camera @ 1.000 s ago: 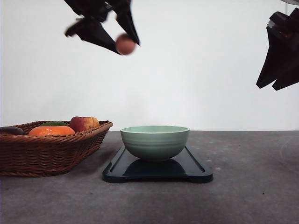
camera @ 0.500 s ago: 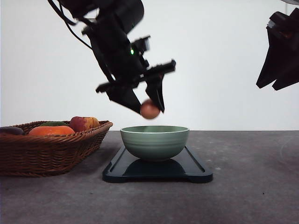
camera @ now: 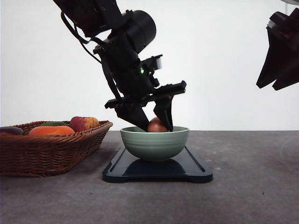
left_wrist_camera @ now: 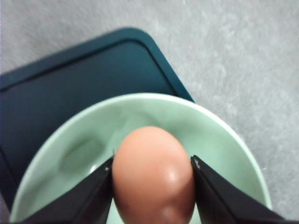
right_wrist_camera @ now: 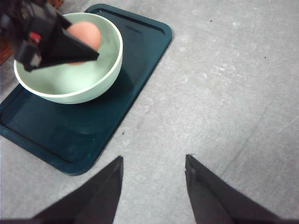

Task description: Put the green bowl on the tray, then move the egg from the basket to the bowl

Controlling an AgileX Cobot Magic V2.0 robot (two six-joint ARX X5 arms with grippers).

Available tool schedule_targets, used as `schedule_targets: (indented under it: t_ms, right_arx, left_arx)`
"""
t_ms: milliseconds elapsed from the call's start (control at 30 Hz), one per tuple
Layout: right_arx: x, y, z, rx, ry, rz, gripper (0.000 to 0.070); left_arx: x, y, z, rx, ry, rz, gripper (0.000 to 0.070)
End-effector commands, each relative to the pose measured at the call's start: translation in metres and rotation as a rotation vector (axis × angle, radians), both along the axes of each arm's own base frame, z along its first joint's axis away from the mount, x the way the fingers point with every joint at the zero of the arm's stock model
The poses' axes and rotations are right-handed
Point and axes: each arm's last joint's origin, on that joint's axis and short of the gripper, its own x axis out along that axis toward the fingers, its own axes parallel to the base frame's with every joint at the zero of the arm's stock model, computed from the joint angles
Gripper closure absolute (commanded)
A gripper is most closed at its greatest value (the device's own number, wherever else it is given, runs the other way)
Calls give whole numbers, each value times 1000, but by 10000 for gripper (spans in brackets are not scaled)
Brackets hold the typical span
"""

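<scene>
A grey, faintly speckled table (camera: 252, 186) is seen under a plain white wall, and the tray (camera: 196, 170) is laid flat on it, dark and low-rimmed. The bowl (camera: 155, 143) is set on the tray, toward one end of it as seen from the right wrist camera, with a bare stretch of tray floor left beside it. The egg (camera: 157, 126) is pinched between the two fingers of the left claw (camera: 157, 129), and it is held inside the bowl's mouth, partly below the rim; whether the bowl's floor is touched cannot be told. The basket (camera: 51, 151) is parked to the left of the tray, near it but apart, with an apple (camera: 84, 123) and other produce heaped inside. To the right of the tray, open table is left. The right claw (right_wrist_camera: 153, 186) is held high above that open stretch, well clear of the bowl, its fingers spread with nothing between them.
</scene>
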Motion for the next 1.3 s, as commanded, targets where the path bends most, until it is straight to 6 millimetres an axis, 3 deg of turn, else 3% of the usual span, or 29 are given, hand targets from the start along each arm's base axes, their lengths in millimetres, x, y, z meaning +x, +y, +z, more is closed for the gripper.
schedule_targets:
  t_ms: [0,500,600,700,967,1100,1267]
  right_arx:
    - [1,1,1,0,-8,6,441]
    - [1,1,1,1,-8,6,441]
    - [1,1,1,0,-8,6,441]
    - [1,1,1,0,-8,6,441]
    - [1,1,1,0,-8,6,441]
    - [1,1,1,1,-8,6,441]
    - [1,1,1,1,-8,6,441]
  left_arx:
    - [2,-8,-3,8,-17,-12,434]
    - [3,-10,-21,50,24,-6,429]
    - [3,-10,-22,50,24,-6,412]
    - [3,-10,-22,50,24,-6,344]
    - [3,-10,-21,50,29,-3,336]
    - [4,-10,-15,73,57,-2,336]
    - [8,-13,9,71,94,26,337]
